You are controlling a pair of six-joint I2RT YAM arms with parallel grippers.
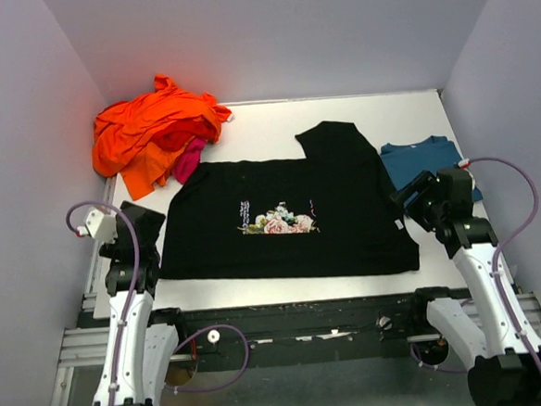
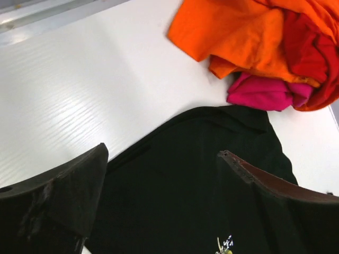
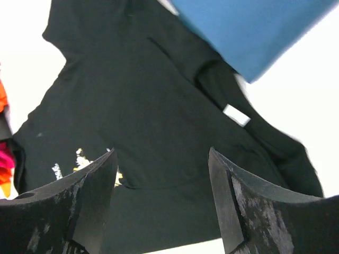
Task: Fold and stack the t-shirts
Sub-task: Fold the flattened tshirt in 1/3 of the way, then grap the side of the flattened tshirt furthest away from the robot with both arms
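Two grippers spread, empty: left gripper [image 2: 161, 159] over black tee [image 1: 286, 220] left edge, right gripper [image 3: 161, 153] over right edge; tee flat on table [image 1: 274, 119]. Risk: right pinch catches neighbouring teal tee [image 1: 425, 160], dragging both.

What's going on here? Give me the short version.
Two robot arms are sorting t-shirts. The black t-shirt lies spread out, print up, in the middle of the table. The left gripper and the right gripper hover at its left and right edges, both open and holding nothing. The orange t-shirt and the pink t-shirt lie crumpled in the far left corner. The teal-blue t-shirt lies at the right.
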